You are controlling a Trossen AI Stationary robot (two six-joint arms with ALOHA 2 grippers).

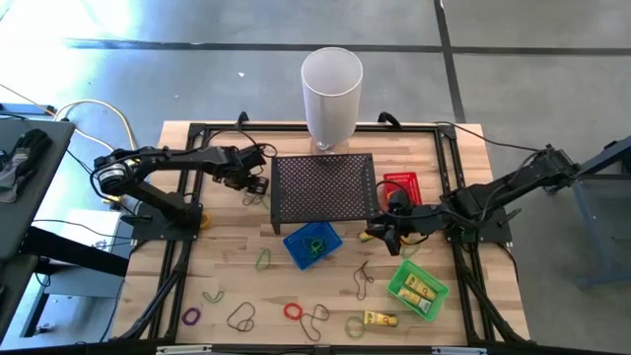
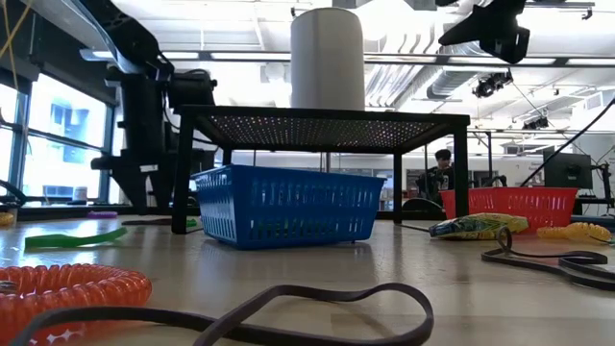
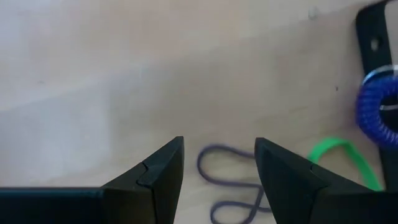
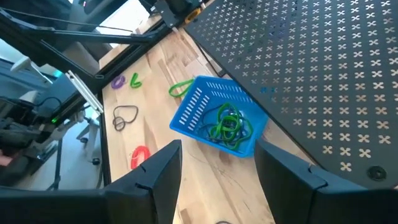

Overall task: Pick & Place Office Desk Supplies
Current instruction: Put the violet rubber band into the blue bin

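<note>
A dark band loop [image 2: 288, 312] lies closest to the low camera on the wooden table [image 1: 237, 266], with an orange coiled loop [image 2: 67, 288] just beside it. Behind them stands a blue basket [image 1: 313, 245] holding green bands [image 4: 227, 124], set at the front edge of the black mesh stand [image 1: 323, 187]. A tall white cylinder [image 1: 331, 94] rises behind the stand.

The left claw [image 1: 258, 180] hovers beside the stand's left edge, its fingers spread with nothing between them; a purple band [image 3: 227, 186] lies on the table under it, near a green band [image 3: 339, 158].

The right claw [image 1: 383, 230] hangs at the stand's front right corner, spread and empty, near a red basket [image 1: 404, 185]. A green basket [image 1: 418, 288] holds yellow pieces [image 1: 422, 288]. More loops lie scattered along the table's front, among them a red loop [image 1: 293, 312] and a purple loop [image 1: 191, 317].
</note>
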